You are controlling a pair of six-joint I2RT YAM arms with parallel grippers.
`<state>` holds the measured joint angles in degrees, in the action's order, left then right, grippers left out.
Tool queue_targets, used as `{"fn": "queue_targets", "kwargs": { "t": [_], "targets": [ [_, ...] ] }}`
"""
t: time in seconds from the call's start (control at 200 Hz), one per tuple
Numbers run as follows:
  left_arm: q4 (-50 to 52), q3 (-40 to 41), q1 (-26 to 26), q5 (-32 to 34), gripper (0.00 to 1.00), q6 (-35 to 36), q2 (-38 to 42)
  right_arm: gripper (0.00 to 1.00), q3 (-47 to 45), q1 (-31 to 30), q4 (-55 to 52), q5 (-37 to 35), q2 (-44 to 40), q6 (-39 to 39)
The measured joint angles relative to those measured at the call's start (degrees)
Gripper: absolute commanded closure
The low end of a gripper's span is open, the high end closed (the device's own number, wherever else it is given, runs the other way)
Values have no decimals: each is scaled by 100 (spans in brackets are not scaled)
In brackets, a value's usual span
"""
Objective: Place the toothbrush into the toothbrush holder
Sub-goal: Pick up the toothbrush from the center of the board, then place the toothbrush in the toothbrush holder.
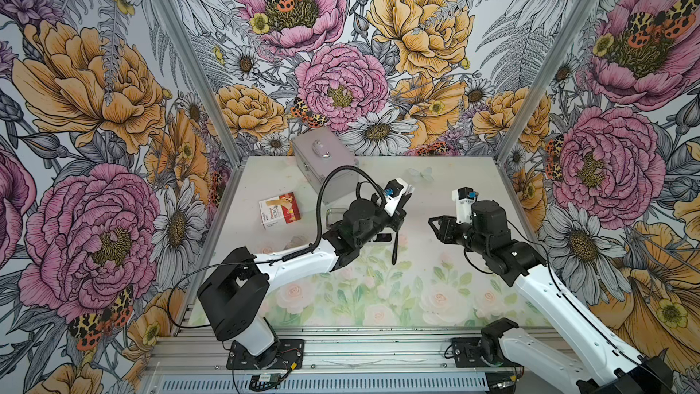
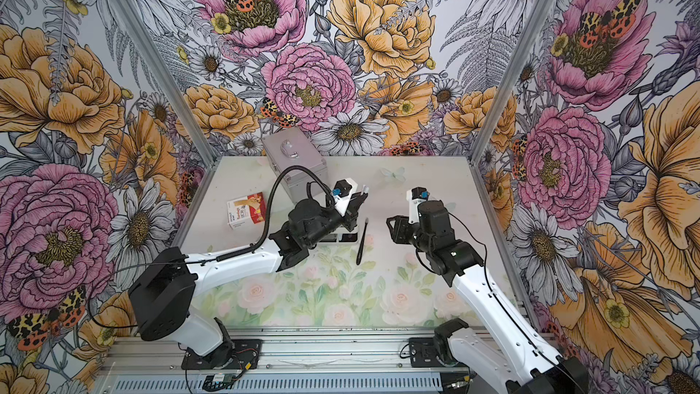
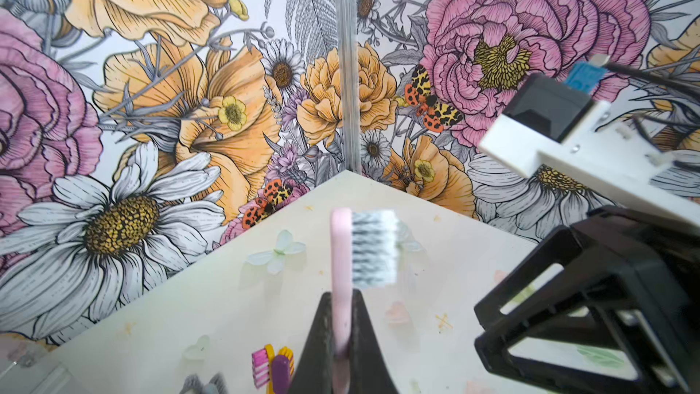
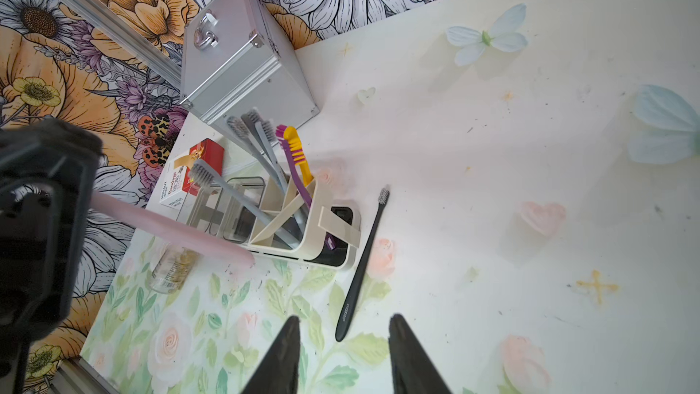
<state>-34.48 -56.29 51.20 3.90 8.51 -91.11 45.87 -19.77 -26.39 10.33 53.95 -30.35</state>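
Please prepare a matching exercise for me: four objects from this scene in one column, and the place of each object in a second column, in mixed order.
Column one
1. pink toothbrush
2. black toothbrush
3. purple and yellow toothbrush
4. silver case

Column two
A. standing in the toothbrush holder
B. at the back of the table, near the wall
C. gripped by the left end effector
D. lying flat, beside the holder

Pairs: 1-C, 2-D, 3-A, 4-B
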Motion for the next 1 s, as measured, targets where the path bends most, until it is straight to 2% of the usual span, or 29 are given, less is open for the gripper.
{"fn": "queue_targets", "kwargs": {
  "t": [0.375,1.001],
  "targets": [
    [-1508,398,-195,114,100,243,-699,60,-133,76,-17,4,94,39],
    [-2264,511,-372,127,100,133,-1185,60,-164,219,-39,7,168,44]
  ]
}}
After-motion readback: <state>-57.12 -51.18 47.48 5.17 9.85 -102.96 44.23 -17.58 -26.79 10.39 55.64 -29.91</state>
